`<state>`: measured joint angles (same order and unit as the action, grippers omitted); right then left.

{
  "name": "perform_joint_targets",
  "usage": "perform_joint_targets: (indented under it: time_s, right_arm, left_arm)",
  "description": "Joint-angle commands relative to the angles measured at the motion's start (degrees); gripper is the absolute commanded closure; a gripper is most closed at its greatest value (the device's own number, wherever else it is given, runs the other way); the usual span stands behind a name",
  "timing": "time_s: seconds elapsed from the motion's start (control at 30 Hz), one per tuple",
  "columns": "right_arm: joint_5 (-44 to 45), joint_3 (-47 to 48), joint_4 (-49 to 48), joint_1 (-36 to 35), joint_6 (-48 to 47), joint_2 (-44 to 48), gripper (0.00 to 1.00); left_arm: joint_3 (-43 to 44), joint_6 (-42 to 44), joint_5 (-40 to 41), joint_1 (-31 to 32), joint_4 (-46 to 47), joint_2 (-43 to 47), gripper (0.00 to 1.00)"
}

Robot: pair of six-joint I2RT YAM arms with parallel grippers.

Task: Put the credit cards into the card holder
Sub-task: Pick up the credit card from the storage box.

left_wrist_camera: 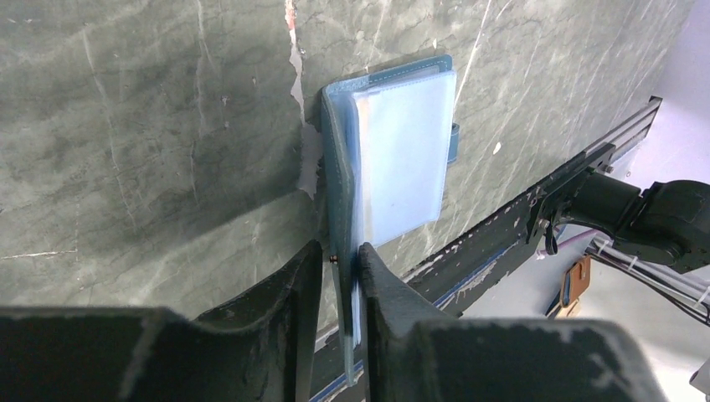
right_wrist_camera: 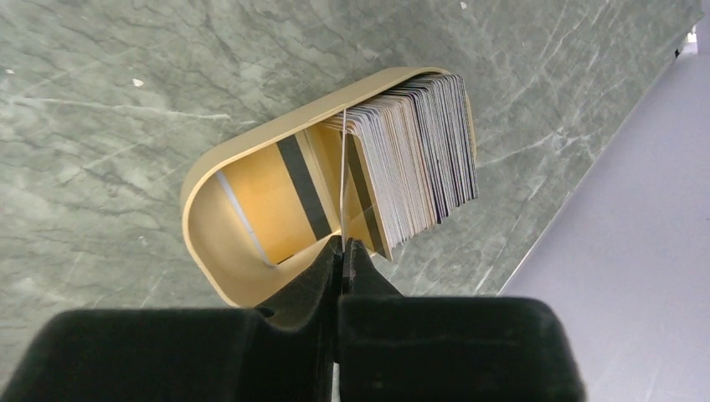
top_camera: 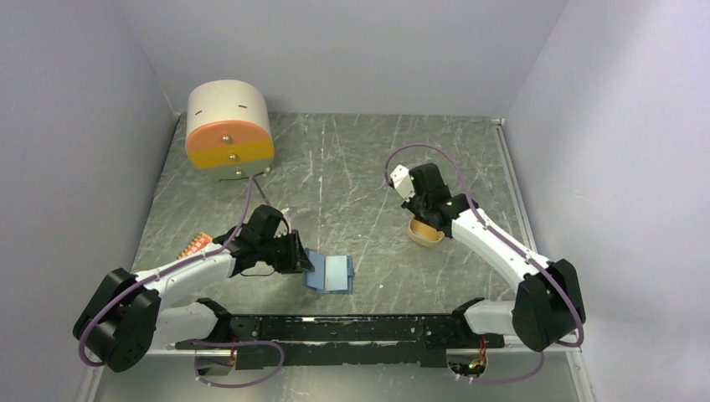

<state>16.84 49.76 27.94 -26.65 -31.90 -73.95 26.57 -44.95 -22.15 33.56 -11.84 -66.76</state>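
Card holder [top_camera: 333,271] at 8 o'clock from right gripper [right_wrist_camera: 342,247], propped open by left gripper [left_wrist_camera: 339,260] clamped on cover. Right jaws pinched on one credit card [right_wrist_camera: 343,167], edge-on, in tray [right_wrist_camera: 209,193].

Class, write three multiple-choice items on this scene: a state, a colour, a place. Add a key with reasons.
1. The left gripper is: A open; B shut on the card holder; C shut on a card.
2. The card holder is: A red; B blue; C green.
3. The credit cards stand in: A the tan tray; B the card holder; C the left jaws.
Key: 1 B, its jaws pinch the cover; 2 B, the cover is blue; 3 A, the stack leans inside the tray.
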Motion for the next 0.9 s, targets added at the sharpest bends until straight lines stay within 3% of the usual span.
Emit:
perform_joint_targets:
  time_s: [0.0,0.13,0.5,0.63,0.77,0.87]
  right_arm:
    - [-4.75,3.12,3.76,-0.10,2.70,2.65,1.00]
    - [-9.17,6.61,4.03,-0.22,9.68,2.88,1.00]
    - [-18.46,10.69,-0.99,-0.37,35.14,5.10,1.00]
    - [-29.15,7.59,-6.03,-0.48,45.81,5.58,1.00]
    - [-39.07,-1.44,-16.74,-1.57,57.47,7.63,1.00]
    - [-40.96,-6.30,-23.33,-3.23,65.96,7.48,1.00]
  left_arm:
    - [1.10,-0.39,0.75,-0.24,-0.31,-0.23,0.75]
    - [0.13,-1.56,-0.82,-0.26,1.74,0.17,0.91]
    - [-5.98,-9.21,-5.02,-0.30,15.29,2.92,0.91]
    - [-4.77,-7.71,-2.52,-0.29,11.59,2.32,0.79]
    - [-3.83,-5.96,-0.33,-0.27,7.93,2.48,0.69]
    - [-3.16,-4.37,0.89,-0.25,5.33,2.52,0.64]
